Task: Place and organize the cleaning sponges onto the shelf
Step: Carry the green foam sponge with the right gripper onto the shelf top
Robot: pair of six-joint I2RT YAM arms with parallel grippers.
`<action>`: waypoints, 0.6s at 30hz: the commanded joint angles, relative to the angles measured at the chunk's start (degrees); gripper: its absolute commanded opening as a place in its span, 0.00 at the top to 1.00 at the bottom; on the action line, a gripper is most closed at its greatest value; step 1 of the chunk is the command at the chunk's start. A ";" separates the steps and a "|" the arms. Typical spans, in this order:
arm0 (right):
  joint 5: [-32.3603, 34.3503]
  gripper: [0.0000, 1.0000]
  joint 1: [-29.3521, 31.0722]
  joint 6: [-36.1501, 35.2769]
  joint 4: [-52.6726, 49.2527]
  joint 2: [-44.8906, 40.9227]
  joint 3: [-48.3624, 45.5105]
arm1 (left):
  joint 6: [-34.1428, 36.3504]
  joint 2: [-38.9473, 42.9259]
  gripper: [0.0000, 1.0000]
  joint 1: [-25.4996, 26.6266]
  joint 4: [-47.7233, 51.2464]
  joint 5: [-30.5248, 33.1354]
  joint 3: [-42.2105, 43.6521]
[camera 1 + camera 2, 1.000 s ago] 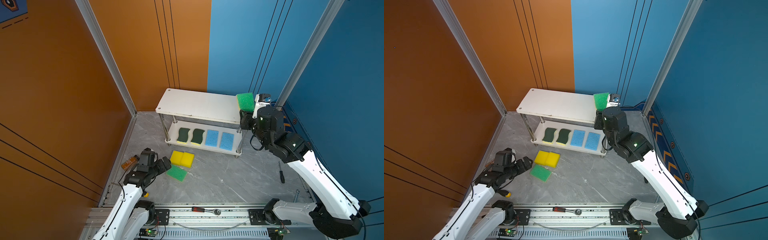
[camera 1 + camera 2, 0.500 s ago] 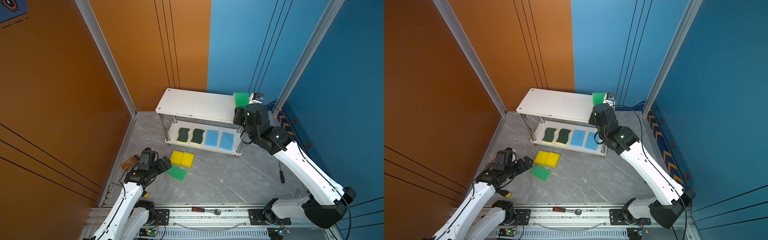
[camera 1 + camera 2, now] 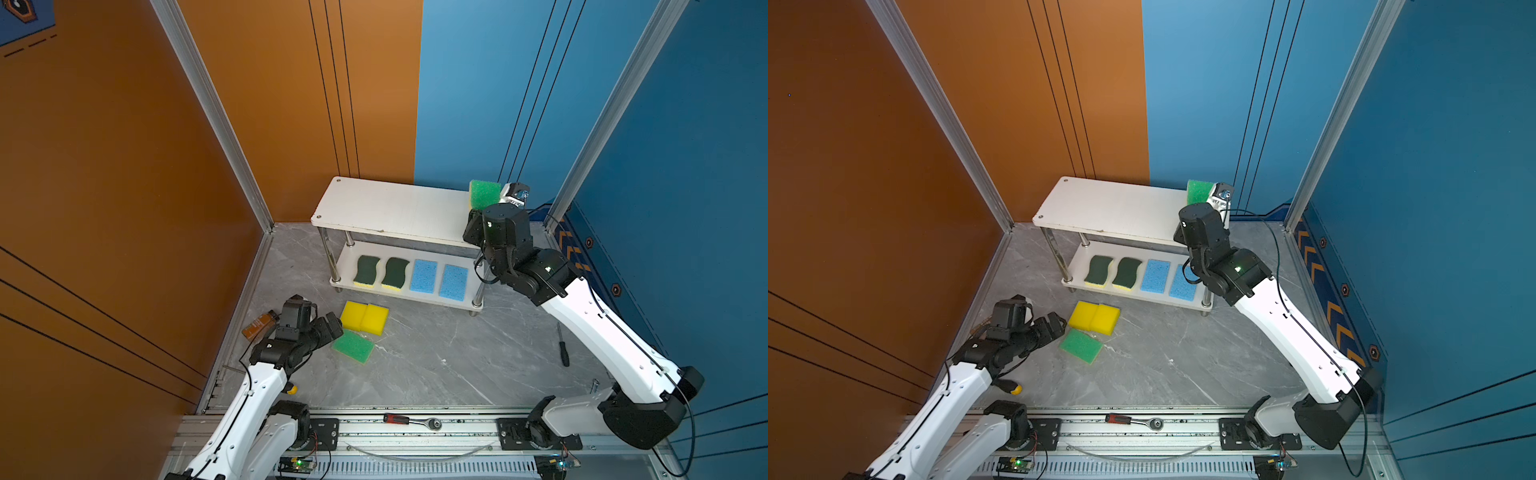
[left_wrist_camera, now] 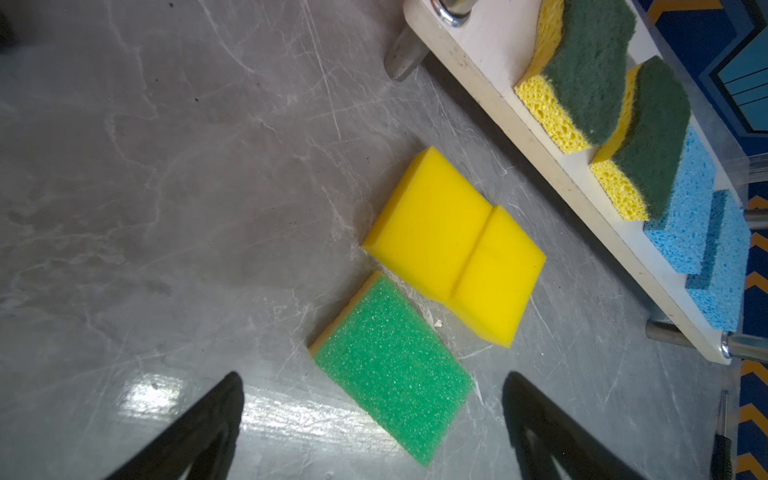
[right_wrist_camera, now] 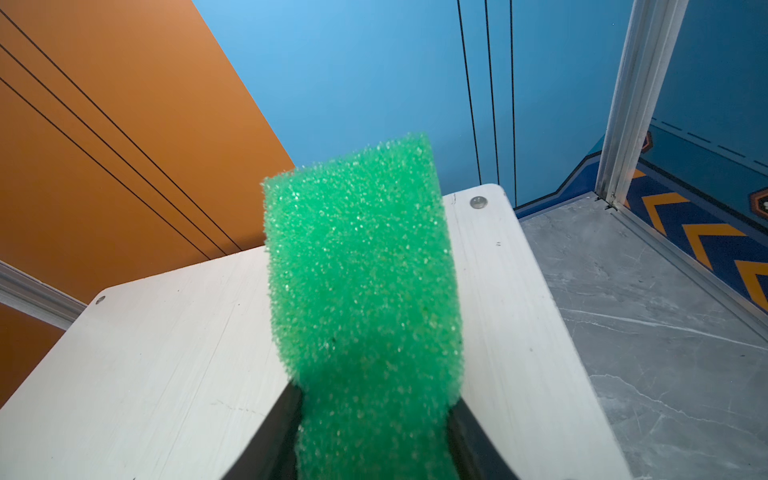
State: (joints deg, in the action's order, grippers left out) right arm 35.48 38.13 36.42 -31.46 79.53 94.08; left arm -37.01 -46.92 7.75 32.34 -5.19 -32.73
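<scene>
The shelf [image 3: 386, 208] [image 3: 1113, 205] stands at the back. Its lower board [image 4: 536, 137] carries two dark-green sponges [image 3: 366, 270] [image 3: 395, 272] and two blue sponges [image 3: 424, 276] [image 3: 454, 281] in a row. My right gripper [image 5: 374, 415] is shut on a green-topped sponge [image 5: 361, 270] [image 3: 484, 194], held upright just above the right end of the top board [image 5: 166, 353]. On the floor lie two yellow sponges [image 3: 365, 318] [image 4: 453, 245] side by side and a second green-topped sponge [image 3: 353, 345] [image 4: 390, 365]. My left gripper [image 4: 372, 376] [image 3: 332, 328] hangs open, low over that sponge's near end.
A brown bottle [image 3: 259, 324] lies by the left wall behind my left wrist. A screwdriver [image 3: 562, 351] lies on the floor at the right. A ratchet [image 3: 409, 419] rests on the front rail, and a yellow-tipped tool [image 3: 292, 389] lies under my left arm.
My right arm has carried the green-topped sponge slightly left and back over the shelf's right end, with its wrist drawn in. My left arm has not moved.
</scene>
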 commanded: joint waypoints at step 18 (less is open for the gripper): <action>0.95 0.54 0.37 3.19 -6.18 -0.42 -0.54 | 0.84 -0.14 0.02 -0.63 -0.96 0.48 -1.76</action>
State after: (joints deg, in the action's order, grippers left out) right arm 36.25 38.26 38.63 -35.40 79.53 94.02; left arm -37.04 -47.00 7.75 32.34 -5.19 -32.73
